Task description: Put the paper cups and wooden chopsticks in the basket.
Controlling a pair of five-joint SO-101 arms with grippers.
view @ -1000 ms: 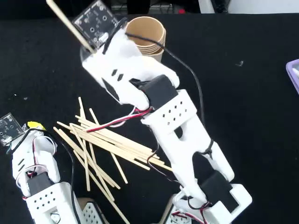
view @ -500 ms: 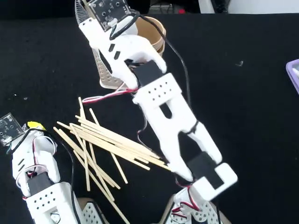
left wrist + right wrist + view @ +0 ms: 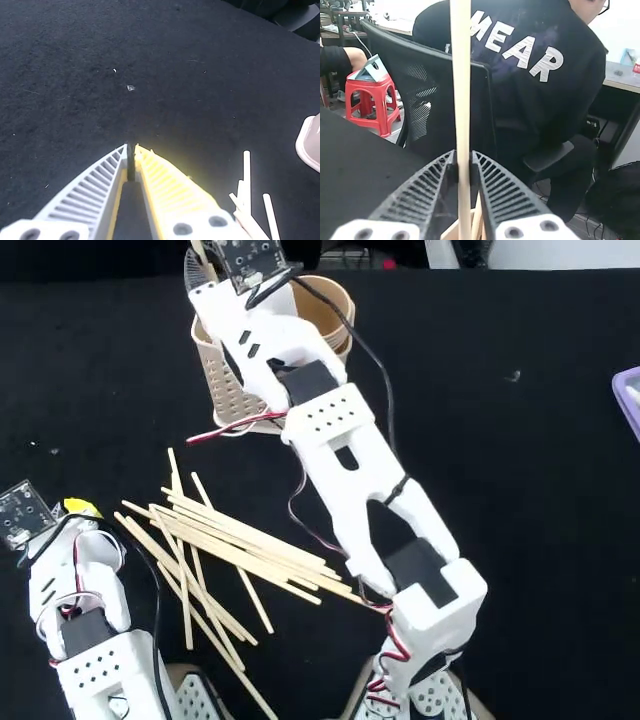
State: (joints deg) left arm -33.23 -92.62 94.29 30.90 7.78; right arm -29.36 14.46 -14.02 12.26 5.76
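I record white shells, black servo blocks and perforated panels on the right arm (image 3: 350, 480) and left arm (image 3: 88, 655); red, white and black cables (image 3: 235, 426). Left jaws ribbed: one yellow, one grey.

- Our right arm (image 3: 350, 480) is stretched out long, running diagonally from its base at the near edge of the table (image 3: 520, 490) up to the far side, left of centre.
- Our right gripper (image 3: 462, 167) is clamped on a single chopstick (image 3: 460, 75), which stands upright between the jaws.
- Our left arm (image 3: 75, 610) sits folded and compact at the near-left corner.
- Our left gripper (image 3: 131, 148) is angled down toward the table, jaws pressed together at the tips.
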